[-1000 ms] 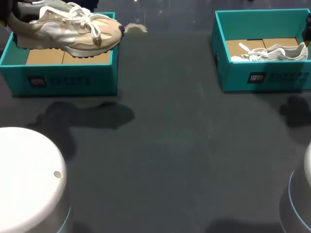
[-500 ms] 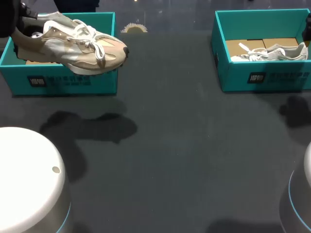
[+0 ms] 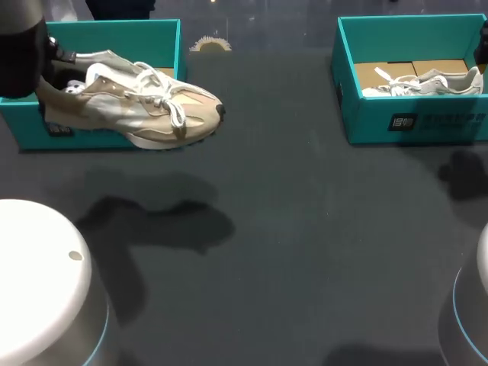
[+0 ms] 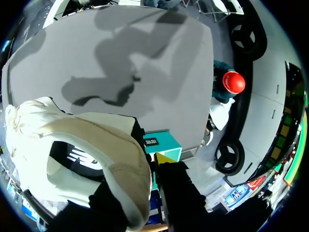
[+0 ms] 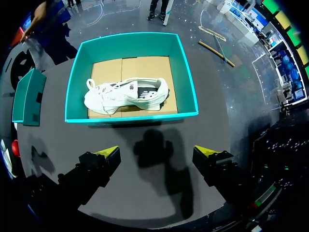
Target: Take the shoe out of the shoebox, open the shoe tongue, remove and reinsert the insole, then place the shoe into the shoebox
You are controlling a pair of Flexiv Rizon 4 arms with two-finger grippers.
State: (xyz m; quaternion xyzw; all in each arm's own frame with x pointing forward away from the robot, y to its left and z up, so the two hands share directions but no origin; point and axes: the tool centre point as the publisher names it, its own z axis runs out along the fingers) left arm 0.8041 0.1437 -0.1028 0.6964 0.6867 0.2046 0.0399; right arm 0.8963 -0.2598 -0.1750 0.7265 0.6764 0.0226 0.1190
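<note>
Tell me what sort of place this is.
Probably a robot test bench, not a shop: a dark table, two teal shoeboxes, and a beige shoe held by the robot's left hand.

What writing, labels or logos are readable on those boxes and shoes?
Right shoebox front: white print, too blurred to read.
Left shoebox front: print mostly hidden behind the beige shoe, unreadable.
Beige shoe's insole: white logo mark, no legible words.
White shoe: inner print too small to read.
</note>
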